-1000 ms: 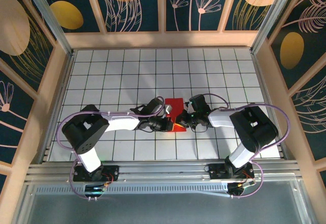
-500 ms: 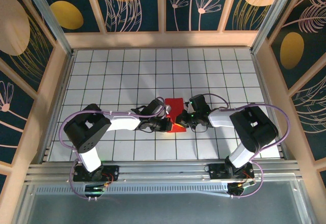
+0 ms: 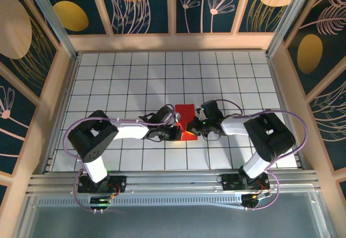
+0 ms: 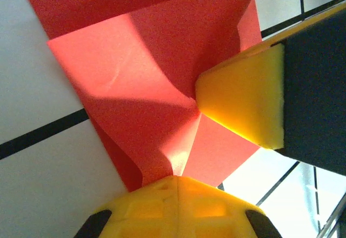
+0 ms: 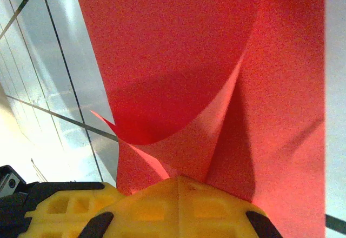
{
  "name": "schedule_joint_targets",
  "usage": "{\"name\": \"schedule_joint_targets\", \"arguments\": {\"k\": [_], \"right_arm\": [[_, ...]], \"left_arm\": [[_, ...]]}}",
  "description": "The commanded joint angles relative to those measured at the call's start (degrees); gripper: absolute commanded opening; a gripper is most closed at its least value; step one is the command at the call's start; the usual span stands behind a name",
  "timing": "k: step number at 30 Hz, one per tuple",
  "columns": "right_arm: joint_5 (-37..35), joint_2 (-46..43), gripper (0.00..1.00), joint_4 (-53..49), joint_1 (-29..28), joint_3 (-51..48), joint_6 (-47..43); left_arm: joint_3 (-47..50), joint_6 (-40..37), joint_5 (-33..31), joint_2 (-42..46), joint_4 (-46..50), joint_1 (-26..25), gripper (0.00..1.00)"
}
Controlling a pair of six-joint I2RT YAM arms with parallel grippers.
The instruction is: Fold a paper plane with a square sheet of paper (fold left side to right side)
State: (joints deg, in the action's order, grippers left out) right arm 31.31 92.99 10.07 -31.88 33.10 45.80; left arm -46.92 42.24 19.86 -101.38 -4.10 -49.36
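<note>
Table: the white tiled table point(image 3: 108, 70) with black grid lines carried everything, inside wooden walls.
Arms: the left arm point(image 3: 127, 130) reached from the table's near-left edge toward its middle; the right arm point(image 3: 238, 124) reached from the near-right edge to the same middle, so the two wrists met head-on.
Paper, place: the square sheet of paper point(image 3: 184, 112) lay just nearer than the table's middle, between the two wrists.
Paper, heading: from above its red shape was longer than wide, its long axis running from the table's near edge to its far edge. The far end was a straight edge lying flat on the tiles; the near end was raised and buckled.
Paper, form: in the wrist views a flap curved up off the table and creases ran in to both sets of fingertips.
Left gripper: the left gripper point(image 4: 175, 179) was fully closed, the near end of the sheet pinched at its yellow tips.
Right gripper: the right gripper point(image 5: 178, 179) was also fully closed, with the paper nipped in its seam.
Pad: one yellow finger point(image 4: 243, 103) of the right gripper pressed on the fold, seen from the left wrist.
Change: over the last second the left arm's elbow had crept slightly toward the table's middle; the sheet and both grips stayed as they were.
</note>
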Motion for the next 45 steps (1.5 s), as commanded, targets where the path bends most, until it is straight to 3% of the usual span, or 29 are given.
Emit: {"name": "schedule_joint_targets", "arguments": {"k": [1,8,19,31,45], "right_arm": [[-1.7,0.7,0.0,-5.8,-0.4,-0.4,-0.1],[-0.8,0.2,0.0,-5.0,-0.4,0.6,-0.4],[-1.6,-8.4,0.0,2.1,-1.2,-2.9,1.9],[-2.6,-3.0,0.0,8.0,-4.2,-1.7,2.5],[-7.5,1.4,0.0,4.9,-3.4,-0.1,0.3]], "left_arm": [[1.3,-1.1,-2.1,-1.0,1.6,-0.2,0.03],[2.4,-0.8,-2.6,-1.0,1.5,-0.2,0.01],[3.5,-1.4,-2.8,-1.6,0.6,-0.2,0.0],[2.4,-1.5,-3.2,-2.0,2.2,-0.2,0.0],[1.6,1.5,-5.1,-2.5,6.7,-0.2,0.0]]}}
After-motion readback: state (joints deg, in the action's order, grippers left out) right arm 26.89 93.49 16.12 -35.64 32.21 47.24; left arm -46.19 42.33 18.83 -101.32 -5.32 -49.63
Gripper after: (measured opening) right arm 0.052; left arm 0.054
